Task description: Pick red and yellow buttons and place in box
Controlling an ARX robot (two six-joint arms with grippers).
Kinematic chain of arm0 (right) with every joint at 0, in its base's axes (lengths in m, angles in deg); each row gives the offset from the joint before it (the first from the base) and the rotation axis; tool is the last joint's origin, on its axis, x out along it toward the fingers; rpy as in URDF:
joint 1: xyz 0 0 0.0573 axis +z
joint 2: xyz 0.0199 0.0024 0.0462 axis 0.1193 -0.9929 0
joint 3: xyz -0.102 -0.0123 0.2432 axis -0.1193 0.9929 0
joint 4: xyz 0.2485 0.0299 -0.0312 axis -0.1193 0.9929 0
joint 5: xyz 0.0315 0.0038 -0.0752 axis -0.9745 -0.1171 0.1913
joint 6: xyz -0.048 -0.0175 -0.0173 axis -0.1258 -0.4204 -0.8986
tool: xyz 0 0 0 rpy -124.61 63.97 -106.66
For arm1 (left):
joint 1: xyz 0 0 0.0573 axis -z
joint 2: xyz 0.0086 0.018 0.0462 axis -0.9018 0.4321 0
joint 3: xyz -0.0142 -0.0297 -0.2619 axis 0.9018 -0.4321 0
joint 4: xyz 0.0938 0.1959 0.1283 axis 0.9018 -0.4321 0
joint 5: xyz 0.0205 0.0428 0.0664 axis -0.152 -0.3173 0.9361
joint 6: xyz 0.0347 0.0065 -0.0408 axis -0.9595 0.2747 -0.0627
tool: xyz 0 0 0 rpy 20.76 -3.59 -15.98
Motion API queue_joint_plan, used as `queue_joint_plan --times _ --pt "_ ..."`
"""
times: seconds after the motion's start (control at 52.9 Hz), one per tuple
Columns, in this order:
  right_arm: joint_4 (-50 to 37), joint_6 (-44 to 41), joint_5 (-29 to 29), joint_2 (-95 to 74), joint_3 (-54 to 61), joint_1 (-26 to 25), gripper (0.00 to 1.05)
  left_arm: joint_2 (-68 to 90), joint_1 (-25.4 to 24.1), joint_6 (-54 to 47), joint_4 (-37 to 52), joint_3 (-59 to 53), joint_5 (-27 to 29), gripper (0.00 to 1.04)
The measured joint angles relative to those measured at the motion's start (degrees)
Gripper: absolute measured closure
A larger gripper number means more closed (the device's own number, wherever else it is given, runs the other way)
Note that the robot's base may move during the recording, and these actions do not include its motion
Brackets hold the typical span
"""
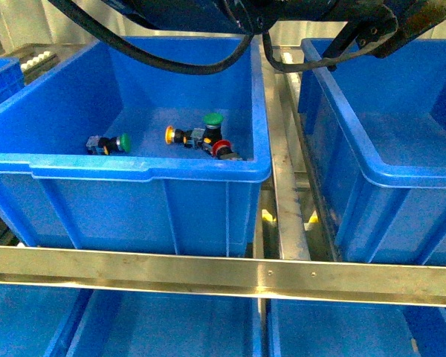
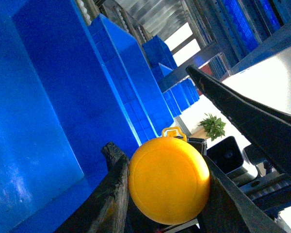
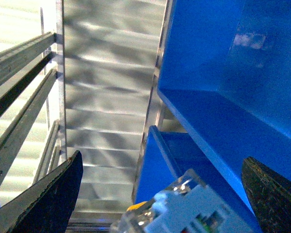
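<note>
In the left wrist view my left gripper is shut on a yellow button; its round glossy cap fills the gap between the two dark fingers. The right gripper stands open, and a pale grey and clear block shows between its wide-apart fingers, touching neither. Neither gripper appears in the front view. There, another yellow button and a red button lie on the floor of the left blue bin. The blue box on the right shows nothing inside.
Two green-capped buttons lie in the same left bin. A metal rail runs between the two bins and a steel crossbar spans the front. Black cables hang over the left bin. More blue bins sit below.
</note>
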Motion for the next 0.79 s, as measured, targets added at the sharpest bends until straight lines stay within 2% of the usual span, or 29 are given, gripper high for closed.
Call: queue_joint_plan --times 0.435,0.795 --pt "0.7 -0.6 0.7 3.6 -0.4 0.8 0.08 0.0 0.9 0.4 0.4 -0.7 0.7 0.72" --pt "2.3 -0.9 1.3 3.6 -0.2 0.4 0.58 -0.4 0.9 0.4 0.1 -0.6 1.4 0.72"
